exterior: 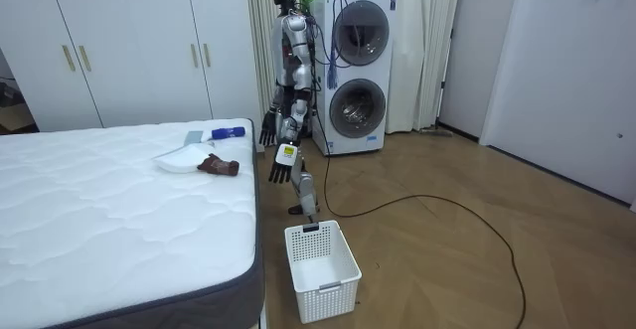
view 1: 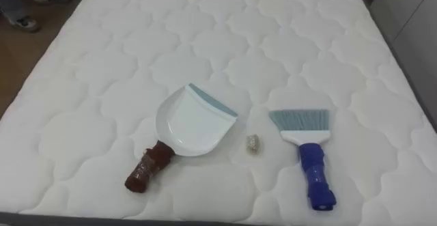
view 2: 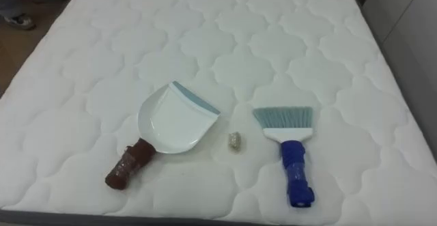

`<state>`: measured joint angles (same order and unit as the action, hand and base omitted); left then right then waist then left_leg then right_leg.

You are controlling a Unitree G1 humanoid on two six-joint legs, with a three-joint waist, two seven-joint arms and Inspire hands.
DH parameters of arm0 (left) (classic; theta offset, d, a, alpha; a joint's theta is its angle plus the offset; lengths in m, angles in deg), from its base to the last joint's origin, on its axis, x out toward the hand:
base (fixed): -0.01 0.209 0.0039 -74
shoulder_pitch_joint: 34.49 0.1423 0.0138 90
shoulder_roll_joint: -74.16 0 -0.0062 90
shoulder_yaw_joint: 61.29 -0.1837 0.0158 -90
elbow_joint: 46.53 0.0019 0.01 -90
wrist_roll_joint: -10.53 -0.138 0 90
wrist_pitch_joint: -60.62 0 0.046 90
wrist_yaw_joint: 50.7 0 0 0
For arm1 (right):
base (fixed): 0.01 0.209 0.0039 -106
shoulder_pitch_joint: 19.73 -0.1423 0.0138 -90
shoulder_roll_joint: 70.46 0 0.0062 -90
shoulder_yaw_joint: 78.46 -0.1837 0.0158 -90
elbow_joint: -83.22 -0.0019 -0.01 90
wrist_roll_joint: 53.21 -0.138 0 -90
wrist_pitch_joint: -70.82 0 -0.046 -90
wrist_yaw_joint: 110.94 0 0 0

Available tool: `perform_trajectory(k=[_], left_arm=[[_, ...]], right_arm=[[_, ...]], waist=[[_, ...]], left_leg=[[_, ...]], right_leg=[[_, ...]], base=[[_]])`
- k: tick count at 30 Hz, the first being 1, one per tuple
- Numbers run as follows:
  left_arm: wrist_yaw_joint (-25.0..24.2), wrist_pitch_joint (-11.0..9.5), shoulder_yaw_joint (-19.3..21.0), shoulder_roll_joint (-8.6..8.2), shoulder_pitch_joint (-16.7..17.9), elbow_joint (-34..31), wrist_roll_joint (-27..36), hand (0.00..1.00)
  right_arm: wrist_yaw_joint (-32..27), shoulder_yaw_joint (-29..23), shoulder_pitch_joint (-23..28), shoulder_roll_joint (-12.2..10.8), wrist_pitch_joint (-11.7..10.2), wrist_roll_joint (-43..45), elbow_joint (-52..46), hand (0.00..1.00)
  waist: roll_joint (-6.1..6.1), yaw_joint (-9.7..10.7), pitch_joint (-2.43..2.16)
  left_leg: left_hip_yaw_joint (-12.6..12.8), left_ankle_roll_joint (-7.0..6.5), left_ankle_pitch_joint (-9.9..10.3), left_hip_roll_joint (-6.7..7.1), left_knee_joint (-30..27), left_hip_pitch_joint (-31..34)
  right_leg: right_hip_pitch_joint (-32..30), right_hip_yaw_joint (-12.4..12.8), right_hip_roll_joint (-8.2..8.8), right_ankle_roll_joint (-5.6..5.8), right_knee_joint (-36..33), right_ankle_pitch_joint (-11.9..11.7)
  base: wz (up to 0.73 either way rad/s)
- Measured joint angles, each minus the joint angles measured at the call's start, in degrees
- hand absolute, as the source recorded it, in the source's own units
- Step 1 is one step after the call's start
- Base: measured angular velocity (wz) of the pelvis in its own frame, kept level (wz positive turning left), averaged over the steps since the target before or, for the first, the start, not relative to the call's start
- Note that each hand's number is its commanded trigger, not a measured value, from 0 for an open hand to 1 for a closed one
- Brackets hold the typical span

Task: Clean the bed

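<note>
A white dustpan (view 1: 190, 125) with a brown taped handle (view 1: 146, 168) lies on the white quilted mattress (view 1: 225, 41), its mouth pointing away from me. Just right of it sits a small crumpled scrap (view 1: 253, 143). Further right lies a brush (view 1: 308, 151) with a blue handle and pale blue bristles that point away. In the room view I stand upright at the bed's side, arms hanging. My left hand (exterior: 281, 166) and right hand (exterior: 268, 130) are both open, about level with the mattress top and holding nothing.
A white laundry basket (exterior: 320, 269) stands on the wooden floor beside the bed, near my feet. Stacked washing machines (exterior: 354, 71) are behind me, and white wardrobes (exterior: 129, 41) line the far wall. A person's shoes (view 1: 26, 22) show on the floor past the bed's far left corner.
</note>
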<state>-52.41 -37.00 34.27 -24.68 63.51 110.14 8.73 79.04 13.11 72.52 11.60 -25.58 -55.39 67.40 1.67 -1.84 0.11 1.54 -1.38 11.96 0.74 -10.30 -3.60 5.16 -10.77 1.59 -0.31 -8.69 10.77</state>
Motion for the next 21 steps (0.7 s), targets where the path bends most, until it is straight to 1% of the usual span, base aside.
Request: perform_trajectory(k=[7,16,21], left_arm=[[0.2,0.0,0.0,0.03,0.0,-0.1,0.0,0.00],[2.3,0.0,0.0,0.21,0.1,-0.3,-0.1,0.00],[4.1,0.0,2.0,0.21,0.7,-0.3,-0.1,0.00]], right_arm=[[0.0,0.1,0.0,0.0,0.0,0.0,0.1,0.00],[-0.7,0.3,0.0,0.0,-0.1,0.0,0.0,0.00],[-1.2,0.0,0.0,0.0,-0.3,0.3,0.2,0.00]], waist=[[0.13,0.0,0.10],[0.45,0.0,0.34],[0.46,-0.1,0.29]], left_leg=[[0.0,0.00,0.0,0.00,0.0,0.0],[-0.2,0.00,0.0,0.02,0.2,-0.1],[0.0,0.00,0.0,0.08,0.6,-0.3]], right_leg=[[0.0,0.0,0.00,0.00,0.0,0.0],[0.5,0.1,-0.02,0.00,0.2,0.0],[0.8,0.9,-0.14,0.00,0.9,0.0]], base=[[0.00],[0.00],[-0.01]])
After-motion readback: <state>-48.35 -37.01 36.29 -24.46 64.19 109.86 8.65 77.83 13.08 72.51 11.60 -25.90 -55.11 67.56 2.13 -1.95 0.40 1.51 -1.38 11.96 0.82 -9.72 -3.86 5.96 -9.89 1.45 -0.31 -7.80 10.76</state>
